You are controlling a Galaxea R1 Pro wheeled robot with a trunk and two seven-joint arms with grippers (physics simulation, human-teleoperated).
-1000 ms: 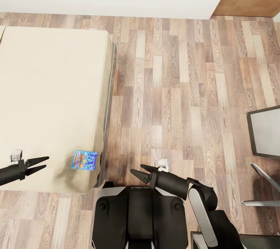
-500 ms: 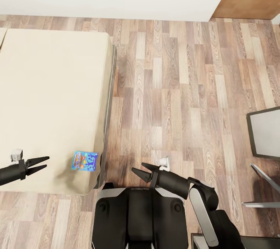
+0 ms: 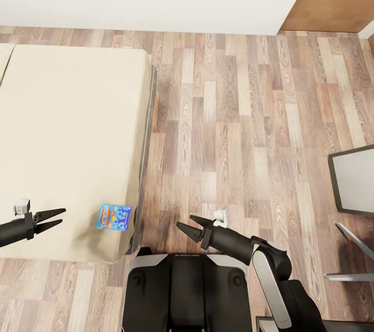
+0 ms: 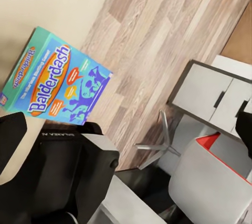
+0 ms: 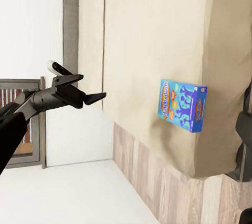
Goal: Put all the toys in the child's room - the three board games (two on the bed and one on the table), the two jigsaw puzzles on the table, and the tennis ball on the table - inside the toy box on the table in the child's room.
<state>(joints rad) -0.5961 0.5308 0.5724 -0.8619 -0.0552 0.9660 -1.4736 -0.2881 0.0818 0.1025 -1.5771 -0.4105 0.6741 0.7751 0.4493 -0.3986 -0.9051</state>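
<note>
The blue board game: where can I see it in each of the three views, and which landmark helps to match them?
Head view: blue board game at lower left, near the bed's corner.
Left wrist view: at left, cover readable.
Right wrist view: right of centre.
Shared landmark: the beige bed beneath it.

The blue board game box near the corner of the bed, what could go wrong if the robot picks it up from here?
The blue Balderdash board game box lies close to the beige bed's edge, so a nudge from the open left gripper might push it off onto the wood-plank floor. It lies flat on soft mattress, so the fingers may slip.
</note>
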